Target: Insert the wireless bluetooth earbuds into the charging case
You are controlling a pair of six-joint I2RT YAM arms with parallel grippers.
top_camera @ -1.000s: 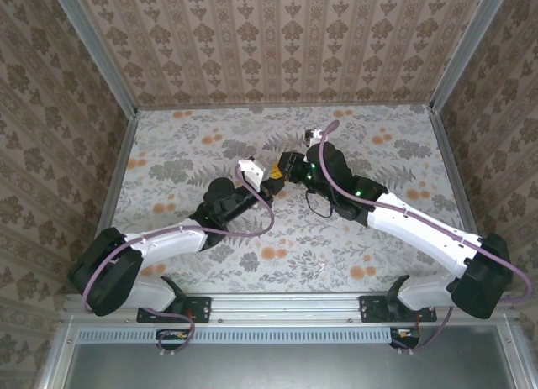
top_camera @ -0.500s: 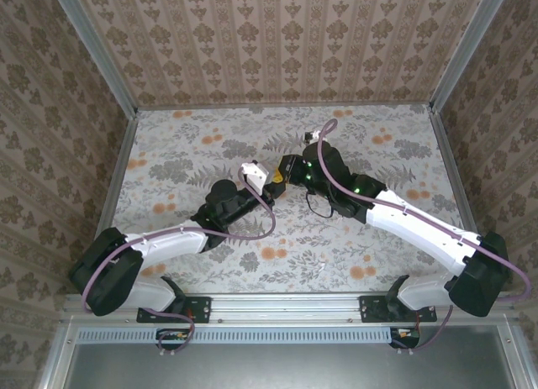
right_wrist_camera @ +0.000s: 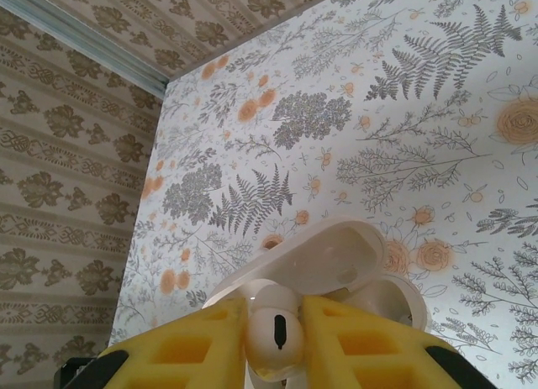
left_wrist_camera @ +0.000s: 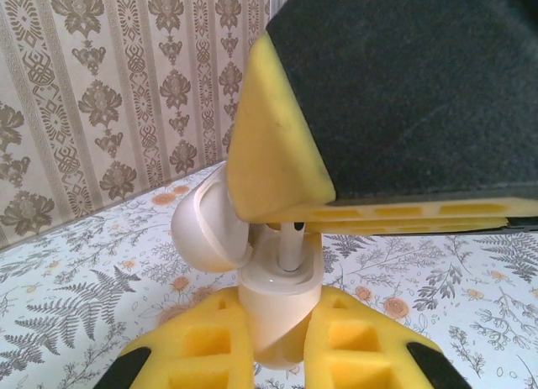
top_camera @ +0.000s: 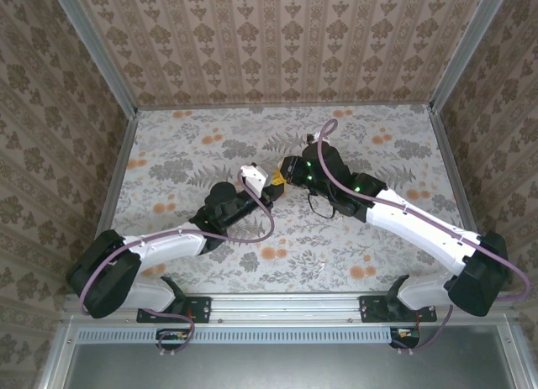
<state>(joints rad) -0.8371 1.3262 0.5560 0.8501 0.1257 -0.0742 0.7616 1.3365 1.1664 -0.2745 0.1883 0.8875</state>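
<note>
Floral-patterned paper covers the bench point(top_camera: 185, 145) and patterned walls close it in. Above the middle of the bench the two arms meet tip to tip. The left fingers point(left_wrist_camera: 214, 339) are clamped on the lower body of the charging case point(left_wrist_camera: 277, 301), holding it upright off the bench with its lid point(left_wrist_camera: 208, 231) swung open to one side, so the wells face upward. The right fingers point(right_wrist_camera: 202, 347) stand narrowly apart with one earbud point(right_wrist_camera: 275, 328) between them, pads against its sides, stem pointing down. From the left wrist the stem looks partly entered into the case mouth. Gripping the bud by its head likely keeps the stem free to slide in. Whether the other earbud is seated I cannot tell.
</note>
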